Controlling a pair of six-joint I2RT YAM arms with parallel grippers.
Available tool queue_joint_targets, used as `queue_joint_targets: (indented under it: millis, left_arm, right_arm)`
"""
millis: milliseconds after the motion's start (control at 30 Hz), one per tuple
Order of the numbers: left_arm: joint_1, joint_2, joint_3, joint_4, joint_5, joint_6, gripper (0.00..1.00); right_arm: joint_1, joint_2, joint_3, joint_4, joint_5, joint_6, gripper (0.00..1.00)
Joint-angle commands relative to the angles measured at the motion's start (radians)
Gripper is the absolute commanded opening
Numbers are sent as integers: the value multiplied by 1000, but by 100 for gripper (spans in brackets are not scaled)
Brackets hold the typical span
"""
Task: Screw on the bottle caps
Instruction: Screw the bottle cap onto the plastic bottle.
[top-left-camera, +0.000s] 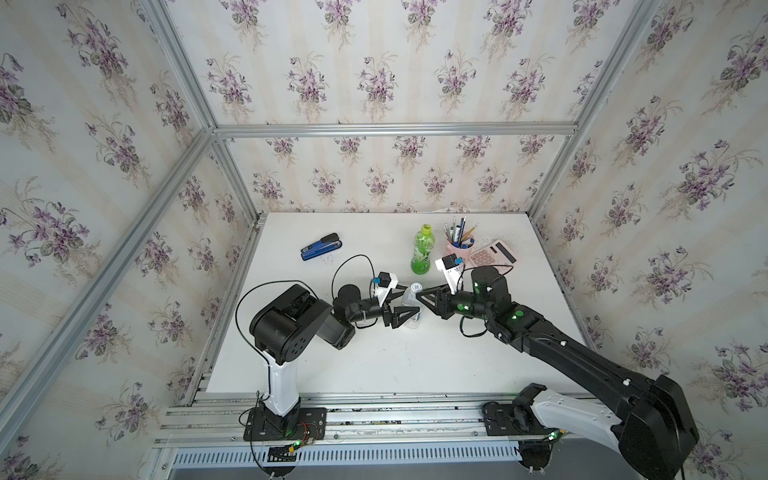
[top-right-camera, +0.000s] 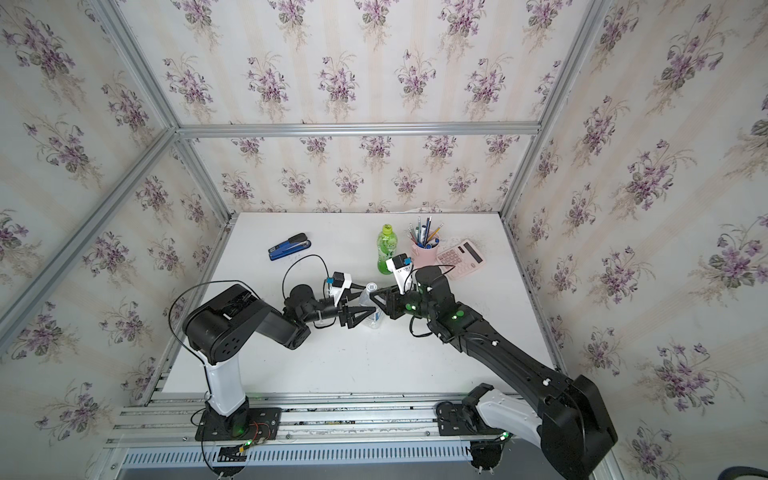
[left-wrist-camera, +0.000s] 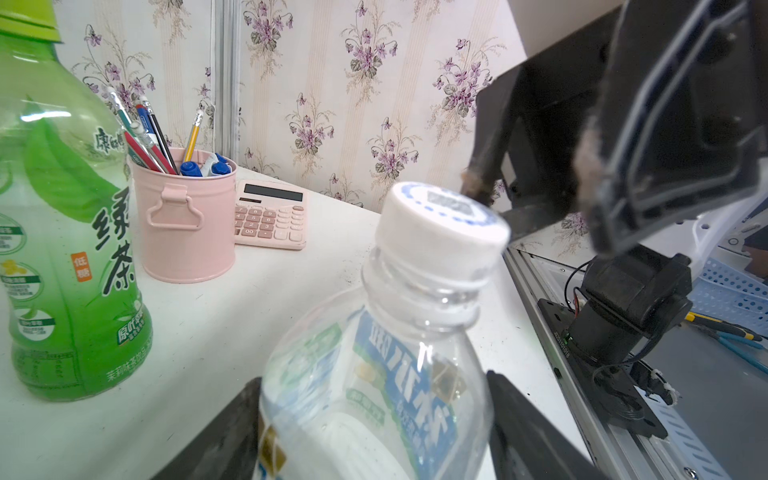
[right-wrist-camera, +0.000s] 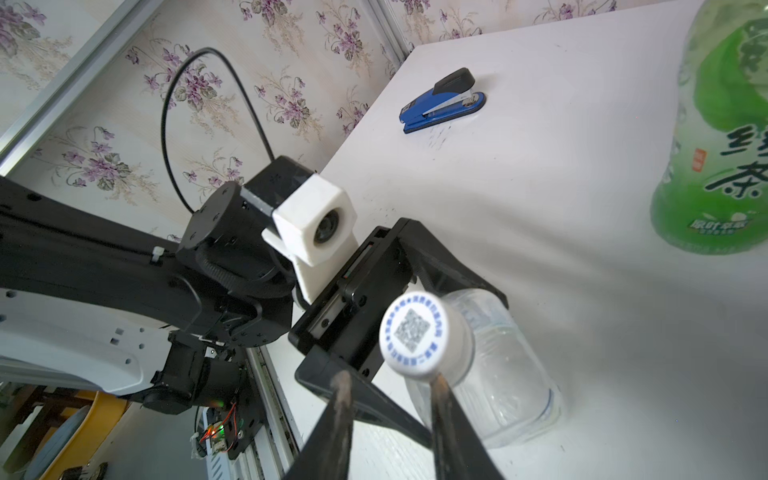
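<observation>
1. Bench (top-left-camera: 365, 365): white top. Everything you are working with stands on it.
2. Clear bottle (left-wrist-camera: 374, 374): short, with a blue-and-white printed label. In both top views it stands on its base about mid-bench.
3. White cap (right-wrist-camera: 424, 332): blue ring print and a dark square code on top. It sits on the clear bottle's neck; you cannot tell how far down the thread it is.
4. Left end effector (top-left-camera: 409, 300): your left jaws are clamped across the clear bottle's labelled body, one finger on each side.
5. Right end effector (right-wrist-camera: 390, 386): your right jaws stand a little apart with nothing between them. One fingertip (right-wrist-camera: 442, 399) touches the white cap's rim and the other is off it.
6. Green bottle (top-left-camera: 422, 255): translucent, curvy and upright. It stands toward the far edge, right of centre, apart from both end effectors.
7. Yellow-green cap (top-left-camera: 425, 228): on the green bottle's neck.
8. Pink pen cup (left-wrist-camera: 187, 232): just beside the green bottle, on the side nearer the right edge. It holds pencils and pens.
9. Pink calculator (left-wrist-camera: 270, 220): lies flat near the far right corner, just beside the pen cup.
10. Blue stapler (top-left-camera: 321, 246): toward the far left corner, well apart from the other items.
</observation>
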Motion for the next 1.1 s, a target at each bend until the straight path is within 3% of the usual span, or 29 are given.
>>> queue_joint_targets:
  millis: [0,200,533,1067]
  left_arm:
    - [0,16,-7,-209,-10,11,81]
    - [1,13,-7,-210,-8,14,81]
    - [0,12,-4,-214,0,14,81]
    - [1,13,-1,-221,-4,13,81]
  right_arm:
    - [2,-21,5,-46,-11,-43,35]
    - [-4,-8,57,-64,96,-88,36]
    - [-12,198,174,80,20,-99,36]
    - [-14,200,164,62,-44,-98,35]
